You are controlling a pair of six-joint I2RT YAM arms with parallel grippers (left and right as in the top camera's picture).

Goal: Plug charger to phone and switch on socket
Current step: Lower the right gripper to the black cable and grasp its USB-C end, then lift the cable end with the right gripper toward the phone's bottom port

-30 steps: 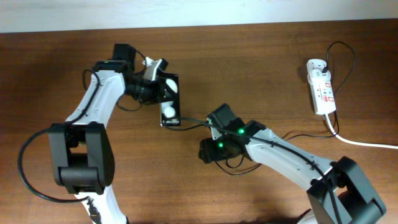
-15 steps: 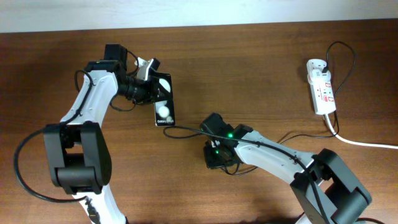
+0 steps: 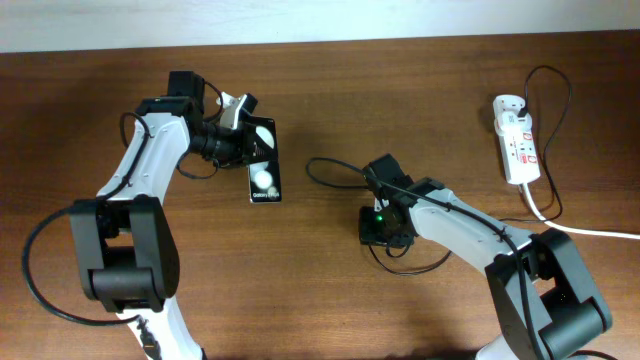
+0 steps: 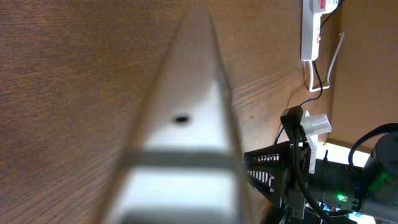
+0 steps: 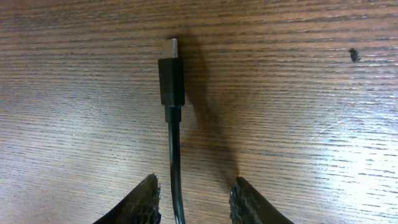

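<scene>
Upper left, my left gripper [image 3: 243,120] is clamped on the phone's [image 3: 264,168] side, near its middle. At centre, my right gripper [image 5: 196,186] stands partly spread, the charger [image 5: 171,81] plug lying loose just ahead of its fingers. The socket [image 3: 517,140] sits upper right.

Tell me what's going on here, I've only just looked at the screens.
The left pincer is shut on the phone, holding it by its side, near the middle. The right pincer is open, low over the table. The charger plug lies on the wood just ahead of its fingers, with the cable running between them, ungripped. The plug is not in the phone yet, and the socket sits far off to the right, away from both arms.
</scene>
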